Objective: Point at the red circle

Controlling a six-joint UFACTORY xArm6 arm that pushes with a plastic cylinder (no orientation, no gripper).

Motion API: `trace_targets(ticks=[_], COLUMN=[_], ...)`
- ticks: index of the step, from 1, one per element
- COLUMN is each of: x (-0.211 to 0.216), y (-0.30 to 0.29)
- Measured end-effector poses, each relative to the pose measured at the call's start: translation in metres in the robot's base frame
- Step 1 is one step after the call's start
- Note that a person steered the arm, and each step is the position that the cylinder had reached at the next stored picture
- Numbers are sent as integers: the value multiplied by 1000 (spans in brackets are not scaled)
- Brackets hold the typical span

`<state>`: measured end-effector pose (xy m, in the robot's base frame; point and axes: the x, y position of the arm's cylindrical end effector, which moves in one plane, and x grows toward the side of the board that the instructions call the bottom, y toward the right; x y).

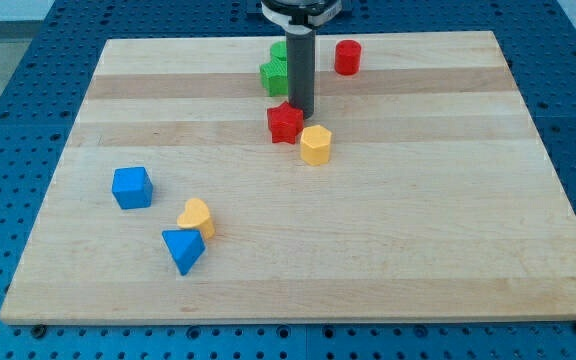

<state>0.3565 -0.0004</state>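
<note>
The red circle (pixel 347 57) is a short red cylinder near the view's top, right of centre. My tip (pixel 300 111) is at the lower end of the dark rod, to the lower left of the red circle and apart from it. The tip is just above the red star (pixel 285 122), about touching its upper right edge. A green block (pixel 275 73) sits partly behind the rod on its left; its shape is unclear.
A yellow hexagon (pixel 316 145) lies just right of and below the red star. A blue cube (pixel 132 187), a yellow heart (pixel 196 216) and a blue triangle (pixel 184 249) sit at the lower left. The wooden board (pixel 418 230) lies on a blue pegboard.
</note>
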Motion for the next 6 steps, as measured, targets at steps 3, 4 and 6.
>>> trace_targets(ticks=[3, 4, 6], x=[-41, -76, -132], y=[105, 136, 125])
